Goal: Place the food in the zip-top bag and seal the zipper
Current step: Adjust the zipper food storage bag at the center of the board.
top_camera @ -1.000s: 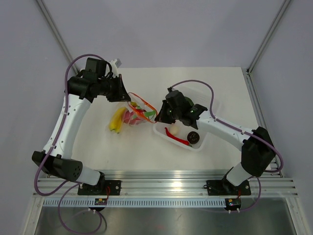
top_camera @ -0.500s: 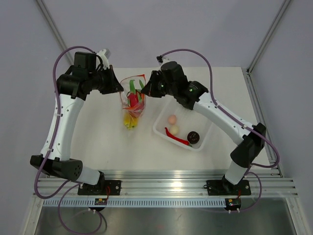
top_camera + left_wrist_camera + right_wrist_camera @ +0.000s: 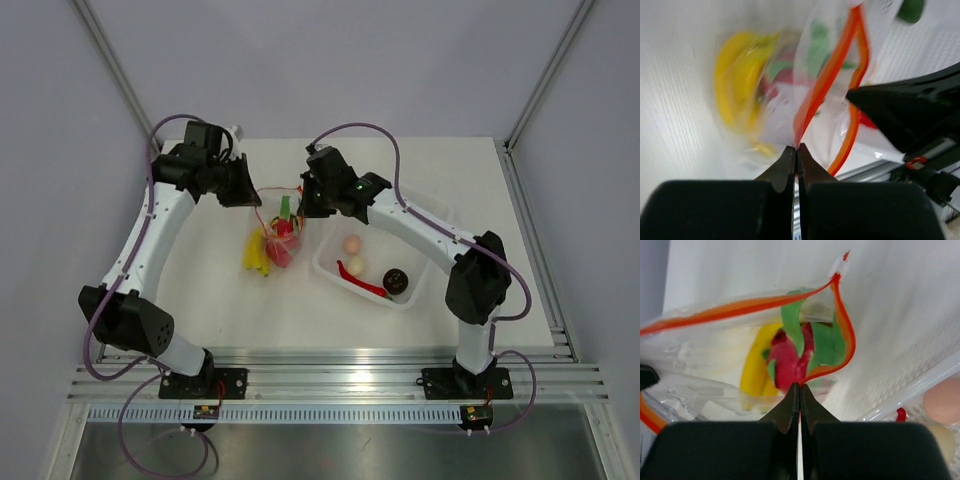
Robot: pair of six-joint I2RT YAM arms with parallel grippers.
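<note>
The zip-top bag (image 3: 272, 232) hangs over the table between my two grippers, its mouth held apart. Inside it lie a yellow banana (image 3: 255, 255) and a pink-red dragon fruit (image 3: 284, 240) with green leaves. My left gripper (image 3: 249, 196) is shut on the left side of the mouth, and in the left wrist view its tips (image 3: 796, 147) pinch the film where the orange-red zipper (image 3: 829, 79) begins. My right gripper (image 3: 303, 206) is shut on the opposite rim (image 3: 799, 385), just above the dragon fruit (image 3: 788, 363) and banana (image 3: 753, 369).
A rigid clear tray (image 3: 325, 268) stands right of the bag. It holds a long red chilli (image 3: 363, 281), a dark round fruit (image 3: 395, 280), a whitish piece (image 3: 355, 264) and a peach-coloured round piece (image 3: 352, 243). Metal frame posts rise at the table's back corners.
The left gripper has come down, and both grippers still hold up the bag. It now hangs upright with the food sunk to its bottom.
</note>
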